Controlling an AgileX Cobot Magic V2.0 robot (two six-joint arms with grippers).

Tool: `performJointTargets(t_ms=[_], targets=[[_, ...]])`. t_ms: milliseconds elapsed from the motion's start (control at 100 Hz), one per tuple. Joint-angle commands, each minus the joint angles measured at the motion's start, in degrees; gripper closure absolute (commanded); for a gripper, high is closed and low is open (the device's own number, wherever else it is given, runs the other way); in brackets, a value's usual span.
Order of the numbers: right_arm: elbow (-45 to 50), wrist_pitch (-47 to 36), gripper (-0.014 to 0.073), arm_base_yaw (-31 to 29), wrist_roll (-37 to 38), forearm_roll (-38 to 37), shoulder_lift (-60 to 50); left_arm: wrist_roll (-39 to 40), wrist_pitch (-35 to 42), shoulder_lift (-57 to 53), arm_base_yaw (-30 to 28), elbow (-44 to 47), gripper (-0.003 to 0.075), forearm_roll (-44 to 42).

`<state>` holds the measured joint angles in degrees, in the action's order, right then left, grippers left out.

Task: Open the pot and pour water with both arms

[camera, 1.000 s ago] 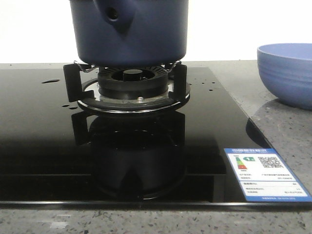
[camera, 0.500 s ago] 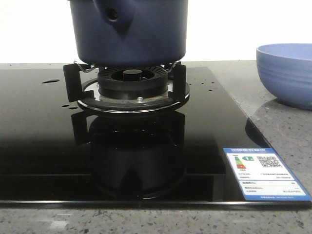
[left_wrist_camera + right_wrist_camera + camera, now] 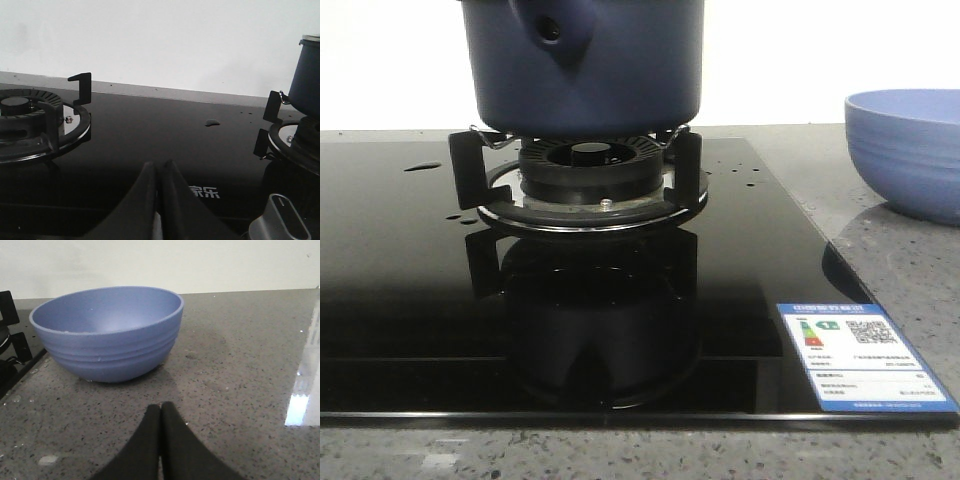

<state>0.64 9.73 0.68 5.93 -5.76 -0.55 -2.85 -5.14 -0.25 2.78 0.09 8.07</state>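
The dark navy-blue pot stands on the gas burner's black supports, its stubby handle socket with a round hole facing me; its top is cut off by the frame, so the lid is out of view. Part of the pot's side shows in the left wrist view. My left gripper is shut and empty, low over the black glass hob between two burners. My right gripper is shut and empty over the grey counter, a short way in front of the periwinkle ribbed bowl. Neither gripper shows in the front view.
The bowl stands on the speckled counter at the right. The burner sits on the glossy black hob with water drops and an energy label. A second burner and a silver knob show in the left wrist view.
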Motion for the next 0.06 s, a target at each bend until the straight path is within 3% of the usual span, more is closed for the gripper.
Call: performJointTargets(t_ms=[0,50], targets=[[1.44,-4.27,0.0652,0.19,-0.05,-0.38,-1.08,0.41,4.02,-1.54,-0.32,1.88,0.0739,0.46],[1.44,-4.27,0.0652,0.19,-0.05,-0.38,-1.08,0.41,4.02,-1.54,-0.32,1.88,0.0739,0.46]])
